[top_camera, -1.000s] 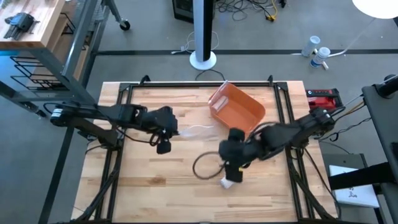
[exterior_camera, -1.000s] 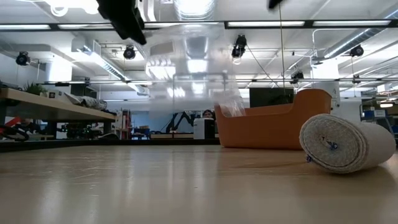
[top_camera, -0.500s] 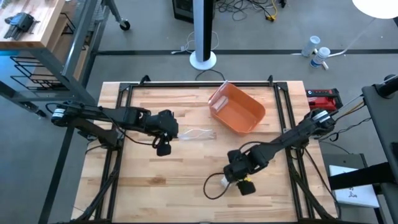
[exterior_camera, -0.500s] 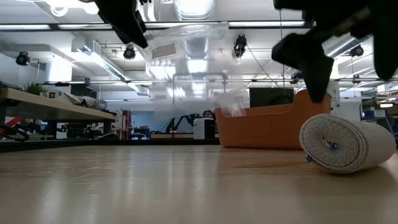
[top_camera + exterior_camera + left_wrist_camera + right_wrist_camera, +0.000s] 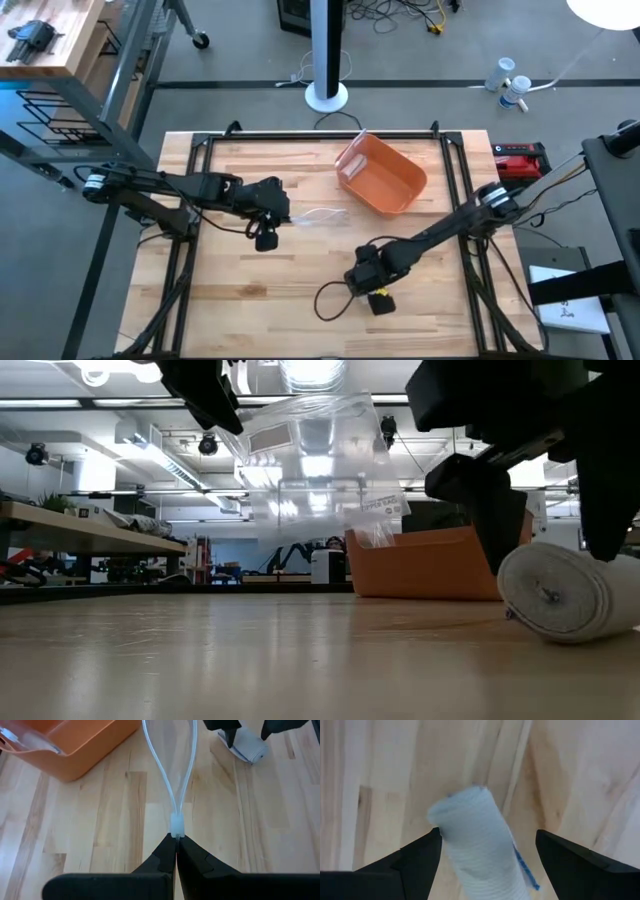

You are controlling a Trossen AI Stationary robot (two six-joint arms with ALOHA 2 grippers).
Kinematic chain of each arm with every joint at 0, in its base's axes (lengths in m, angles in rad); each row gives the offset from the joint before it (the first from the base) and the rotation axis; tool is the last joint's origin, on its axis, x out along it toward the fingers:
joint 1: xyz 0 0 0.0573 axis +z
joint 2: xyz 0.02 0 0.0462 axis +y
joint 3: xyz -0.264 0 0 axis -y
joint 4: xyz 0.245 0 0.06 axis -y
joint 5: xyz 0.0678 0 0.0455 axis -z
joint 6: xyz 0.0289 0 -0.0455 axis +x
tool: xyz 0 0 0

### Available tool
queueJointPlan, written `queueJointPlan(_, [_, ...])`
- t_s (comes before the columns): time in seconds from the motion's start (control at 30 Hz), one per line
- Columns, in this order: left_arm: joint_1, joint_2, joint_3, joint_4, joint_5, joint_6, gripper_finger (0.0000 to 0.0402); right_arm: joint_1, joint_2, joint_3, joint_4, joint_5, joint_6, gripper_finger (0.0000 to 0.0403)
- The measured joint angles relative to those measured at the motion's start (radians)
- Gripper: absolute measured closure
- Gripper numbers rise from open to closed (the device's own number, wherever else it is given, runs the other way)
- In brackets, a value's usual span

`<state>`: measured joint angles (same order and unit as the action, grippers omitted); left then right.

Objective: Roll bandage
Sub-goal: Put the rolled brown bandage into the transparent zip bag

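Observation:
A white rolled bandage (image 5: 480,845) lies on its side on the wooden table (image 5: 260,300), right of centre near the front; it also shows in the low view (image 5: 570,595). My right gripper (image 5: 487,840) is open, with one finger on either side of the roll. In the high view this gripper (image 5: 370,290) covers the roll. At centre left my left gripper (image 5: 276,214) is shut on a clear plastic zip bag (image 5: 320,215), held above the table (image 5: 315,470). My left gripper pinches the bag's side edge by its open mouth (image 5: 176,826) between its two fingertips, slanting down from the table's left. The bag reaches away from the fingers, its two layers spread apart, clear of the table. My right gripper points down from above. One fingertip (image 5: 432,842) stands against the rim of the roll's end (image 5: 436,822); the other finger (image 5: 570,860) is clear. The roll rests on the table.
An orange bin (image 5: 380,172) sits at the back centre, beyond the bag. A black cable loop (image 5: 332,298) trails on the table beside my right gripper. A red and black device (image 5: 520,158) lies off the table's right rear corner.
My right gripper has come down, turning and tipping more steeply, from above the table to stand astride the roll. The roll has turned slightly on the table. The bag in my left gripper has swung a little.

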<state>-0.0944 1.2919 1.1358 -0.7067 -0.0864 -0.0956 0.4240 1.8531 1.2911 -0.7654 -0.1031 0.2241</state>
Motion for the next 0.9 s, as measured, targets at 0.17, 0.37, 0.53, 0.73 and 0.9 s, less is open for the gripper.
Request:
queueJointPlan(0.17, [0.0, 0.0, 0.0, -0.001, 0.0, 0.0, 0.0401, -0.01, 0.033, -0.012, 0.022, -0.07, -0.035, 0.0089])
queueJointPlan(0.37, [-0.015, 0.0, 0.0, -0.005, -0.001, -0.001, 0.0401, -0.022, 0.097, -0.014, 0.066, -0.192, -0.08, 0.0098])
queueJointPlan(0.53, [-0.019, 0.0, 0.0, -0.007, -0.01, -0.026, 0.0401, -0.02, 0.119, 0.013, 0.06, -0.23, -0.088, 0.0126])
queueJointPlan(0.73, [-0.019, 0.0, 0.0, -0.004, -0.03, -0.024, 0.0401, -0.01, 0.122, 0.062, -0.017, -0.218, -0.089, 0.0205])
queueJointPlan(0.9, [-0.019, 0.0, 0.0, -0.015, -0.036, -0.023, 0.0401, -0.023, 0.087, 0.227, -0.19, -0.2, -0.111, 0.0273])
